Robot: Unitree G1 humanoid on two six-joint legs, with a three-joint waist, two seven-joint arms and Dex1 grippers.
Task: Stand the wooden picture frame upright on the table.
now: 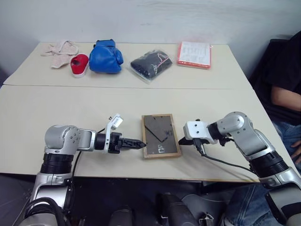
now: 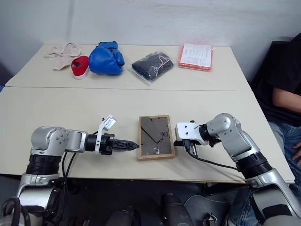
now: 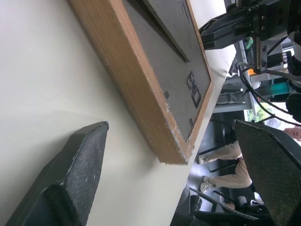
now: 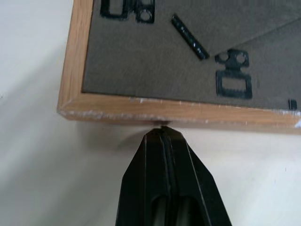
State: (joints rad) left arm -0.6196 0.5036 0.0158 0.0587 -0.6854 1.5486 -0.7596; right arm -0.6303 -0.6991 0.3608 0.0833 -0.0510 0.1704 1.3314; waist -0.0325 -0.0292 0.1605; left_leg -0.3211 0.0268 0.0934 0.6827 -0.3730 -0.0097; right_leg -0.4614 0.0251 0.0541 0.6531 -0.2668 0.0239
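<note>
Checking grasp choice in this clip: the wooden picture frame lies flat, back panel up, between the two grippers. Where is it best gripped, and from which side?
Probably by a long wooden edge. The wooden picture frame lies face down on the table, so only its thin rim offers a hold. The open left gripper already faces the left rim near a corner and could pinch there; the shut right gripper could prise the opposite edge.

The left gripper (image 1: 139, 144) is held low and nearly flat, pointed inward toward the right gripper (image 1: 180, 141). Its two black fingers (image 3: 77, 174) are spread wide apart. The right gripper is pointed inward and tipped a little downward, facing the left one. Its fingers (image 4: 165, 160) are pressed tightly together into one point. Both arms are bent at the elbow, with the forearms turned toward each other.
</note>
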